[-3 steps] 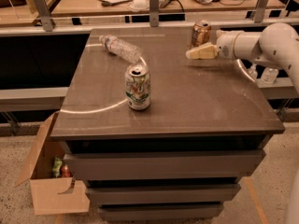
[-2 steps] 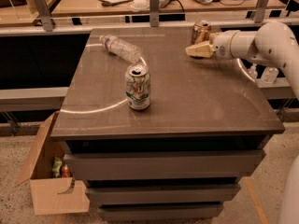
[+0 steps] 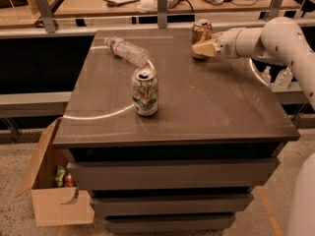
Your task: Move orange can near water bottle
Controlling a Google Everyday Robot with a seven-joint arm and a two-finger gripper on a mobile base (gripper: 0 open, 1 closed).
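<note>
The orange can (image 3: 200,31) stands upright near the far edge of the dark table (image 3: 216,107), right of centre. The gripper (image 3: 204,48) reaches in from the right on the white arm (image 3: 275,41) and sits right against the can's front lower part, covering it. The water bottle (image 3: 127,50) lies on its side at the far left of the table, cap toward the left, well apart from the can.
A white can with green markings (image 3: 145,91) stands at the table's middle. A cardboard box (image 3: 51,191) sits on the floor at lower left. Small bottles (image 3: 284,77) stand beyond the table's right edge. A railing with posts (image 3: 162,6) runs behind the table.
The gripper has moved left and a little farther back, from just right of the orange can to up against it. The orange can has moved slightly left; the white can and the bottle have not moved.
</note>
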